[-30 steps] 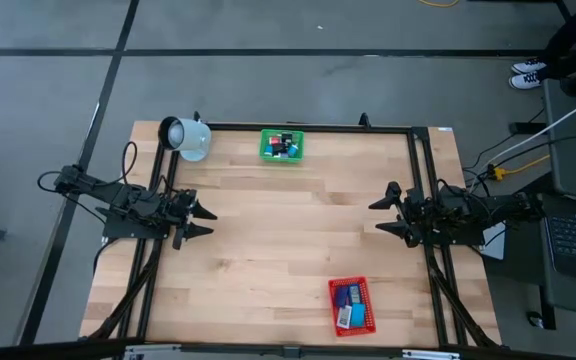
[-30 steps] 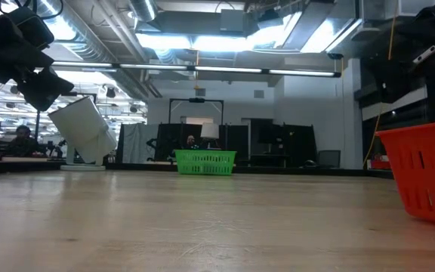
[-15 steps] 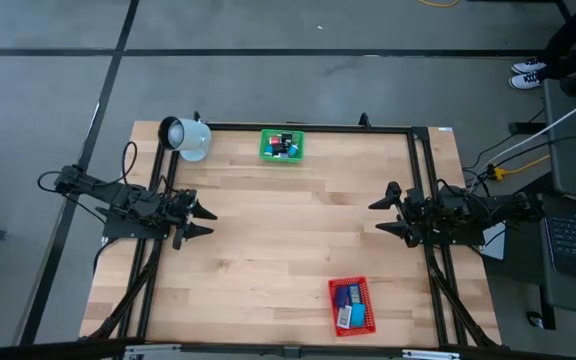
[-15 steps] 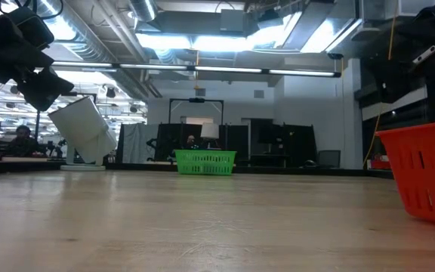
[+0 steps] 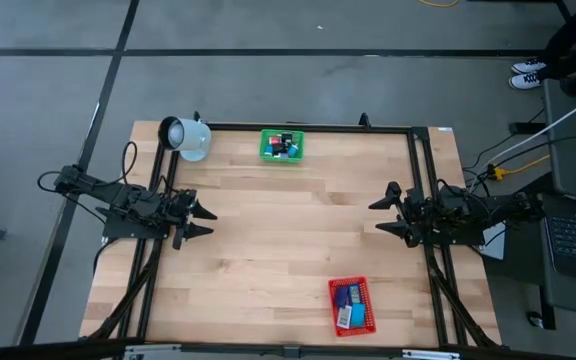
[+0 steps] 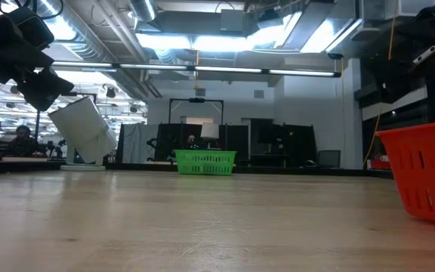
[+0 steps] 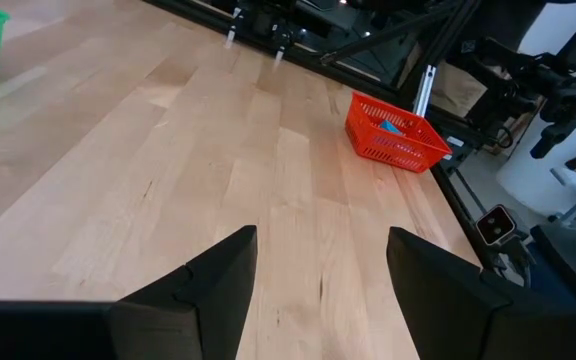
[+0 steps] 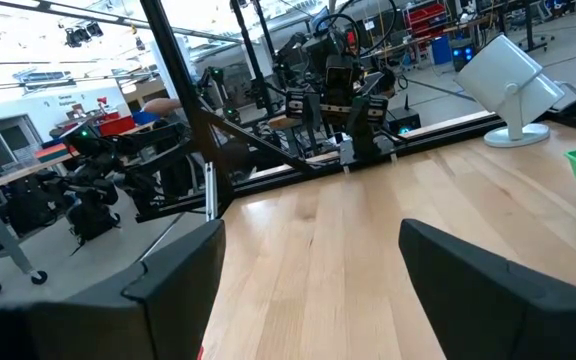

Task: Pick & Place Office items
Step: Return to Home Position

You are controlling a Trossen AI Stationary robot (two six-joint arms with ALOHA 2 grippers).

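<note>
Nothing has moved since a second ago: both of my arms are holding the same poses and every item is lying where it was.

The table is stretching between my two arms. My left gripper is hovering over the table's left edge, pointing inward, and its jaws are standing apart; in the left wrist view bare wood is showing between the two fingers. My right gripper is hovering over the right side, facing the left one from well across the table, and its jaws are also standing apart, with both fingers framing open wood. Neither gripper is holding anything.

A white lamp is standing at the far left corner, its head tilting on a round base in the low view.

A red tray is sitting near the front edge, right of centre and nearer my right arm. A green tray is sitting at the middle of the far edge, just right of the lamp.

The office items are lying in both trays. Blue flat rectangles and a white-blue piece are filling the red tray. Small dark, blue and red bits are crowding the green tray, too small to tell apart.
</note>
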